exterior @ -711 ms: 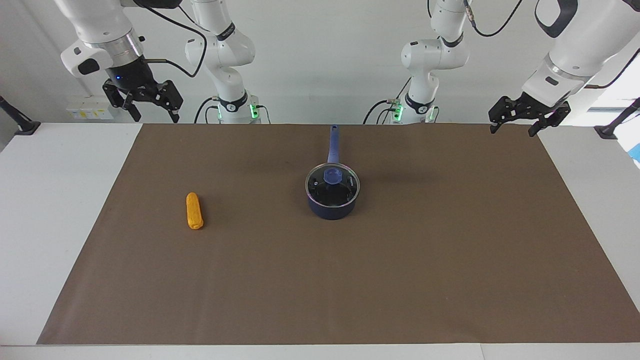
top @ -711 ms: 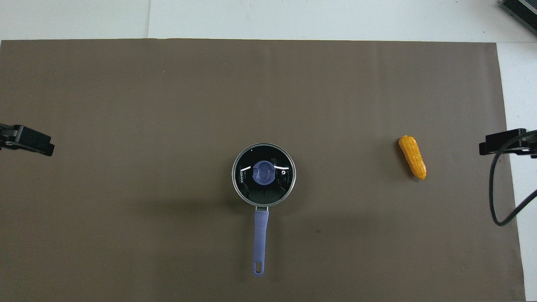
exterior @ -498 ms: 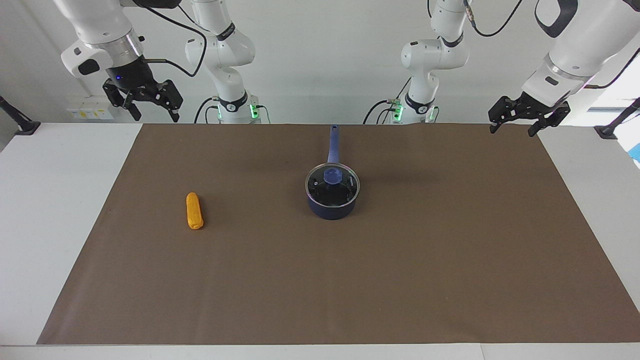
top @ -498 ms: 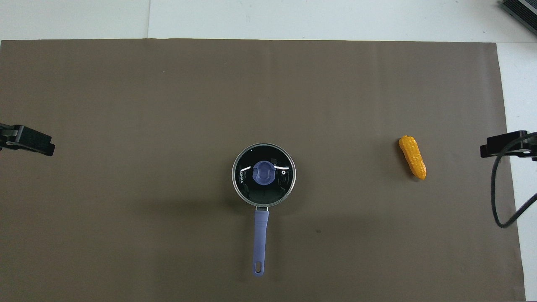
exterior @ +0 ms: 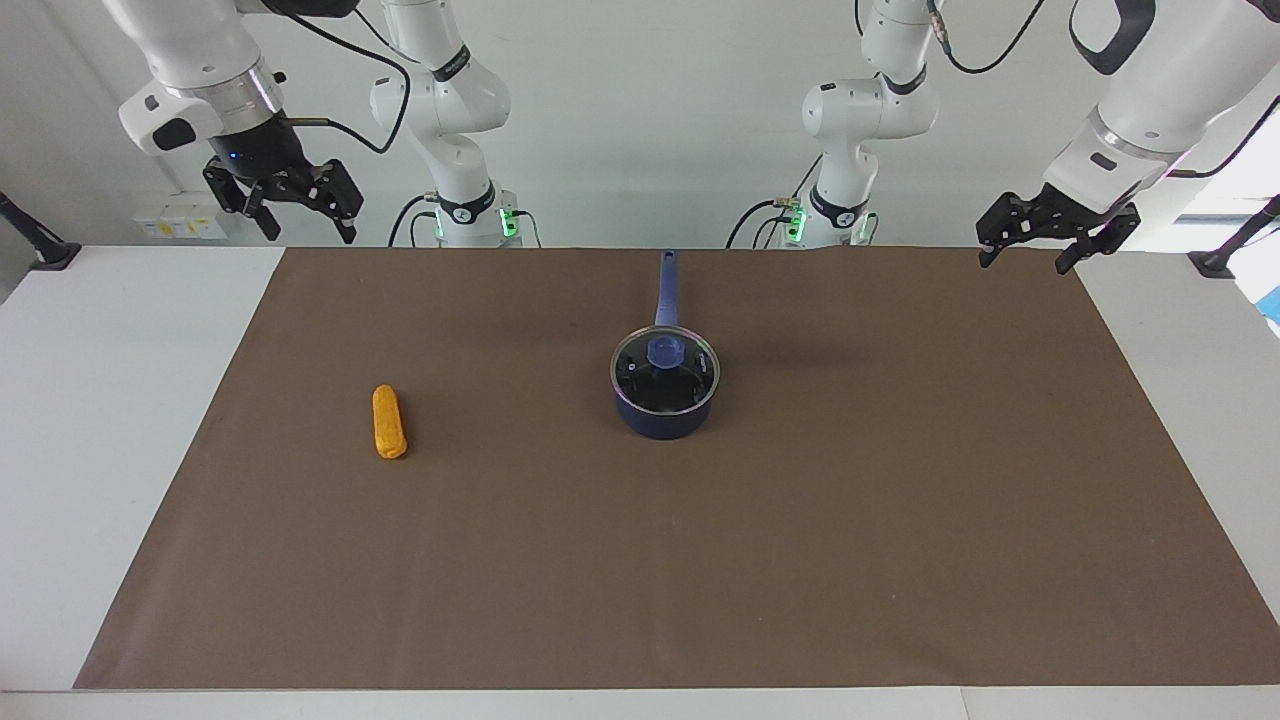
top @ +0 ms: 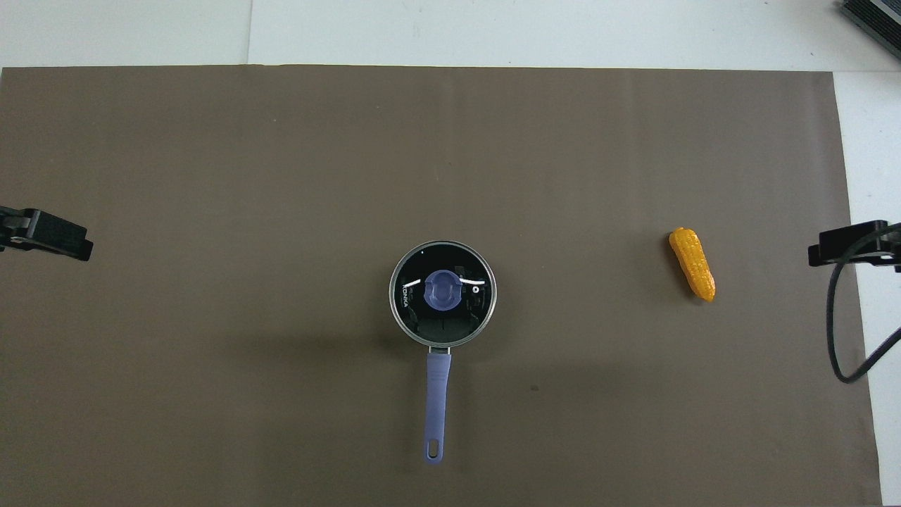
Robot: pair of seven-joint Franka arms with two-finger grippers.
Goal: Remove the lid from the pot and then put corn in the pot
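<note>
The pot (exterior: 664, 421) stands mid-mat, its long blue handle (top: 437, 394) pointing toward the robots. The lid (exterior: 665, 352) sits on the pot, blue knob up, and also shows in the overhead view (top: 443, 292). The corn (exterior: 389, 421) lies on the mat toward the right arm's end, about level with the pot (top: 692, 263). My right gripper (exterior: 312, 238) hangs open and empty, raised over the mat's edge at that end. My left gripper (exterior: 1024, 264) hangs open and empty, raised over the mat's edge at the left arm's end. Both are well away from the pot.
A brown mat (exterior: 700, 580) covers most of the white table (exterior: 100, 450). A black cable (top: 834, 324) loops down from the right gripper. A dark object (top: 873, 17) sits at the table corner farthest from the robots, at the right arm's end.
The right gripper has barely moved. The left gripper, pot, lid and corn have not moved.
</note>
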